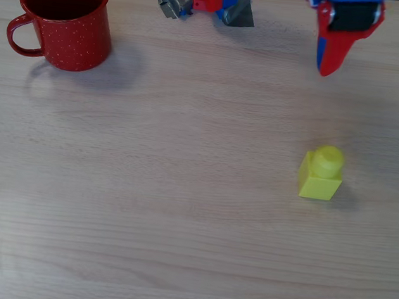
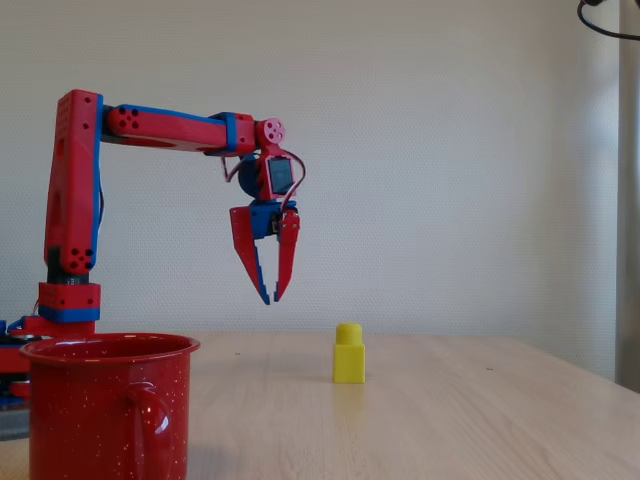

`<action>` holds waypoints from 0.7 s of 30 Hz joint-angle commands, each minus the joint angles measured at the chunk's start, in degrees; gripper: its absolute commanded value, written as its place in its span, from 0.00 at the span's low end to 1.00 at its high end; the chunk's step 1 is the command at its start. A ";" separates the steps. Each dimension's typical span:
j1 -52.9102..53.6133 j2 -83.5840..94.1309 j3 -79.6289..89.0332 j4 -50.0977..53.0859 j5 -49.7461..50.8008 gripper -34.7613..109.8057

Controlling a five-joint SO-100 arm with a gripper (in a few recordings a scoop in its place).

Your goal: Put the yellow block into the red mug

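Gripper [image 2: 270, 297] hangs tips-down, fingers nearly together, above table beside yellow block [image 2: 348, 353]

A plain office or lab room, set up as a robot test bench: a light wood-grain table [image 2: 480, 400], a bare off-white wall [image 2: 450, 150], and a red-and-blue hobby arm [image 2: 150, 125] fixed at the table's edge

Overhead view straight down on table [image 1: 178, 225], fixed view low, side-on at tabletop level, both sharing table surface
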 commanded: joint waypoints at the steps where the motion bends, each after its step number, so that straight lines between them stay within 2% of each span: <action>1: 1.49 0.70 -4.04 -2.64 -0.53 0.24; 17: 2.37 -15.12 -24.17 -3.34 -3.25 0.24; 21: 2.55 -16.52 -25.40 -3.16 -3.52 0.32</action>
